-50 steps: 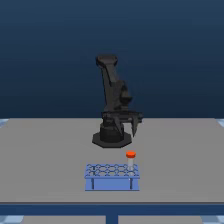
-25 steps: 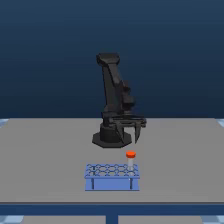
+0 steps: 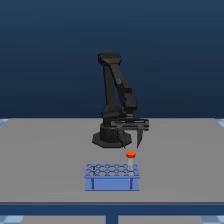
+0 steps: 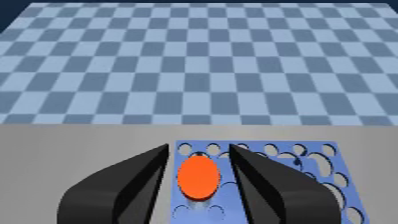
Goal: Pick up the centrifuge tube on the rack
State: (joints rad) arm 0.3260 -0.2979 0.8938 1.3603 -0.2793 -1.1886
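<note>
While the gripper (image 3: 131,141) hangs above the rack (image 3: 111,176), we find its jaws spread wide and holding nothing. The centrifuge tube (image 3: 131,157) stands upright in a corner hole directly beneath the tool — in the wrist view its orange cap (image 4: 198,176) sits between the two fingers (image 4: 138,185), apart from both.
</note>
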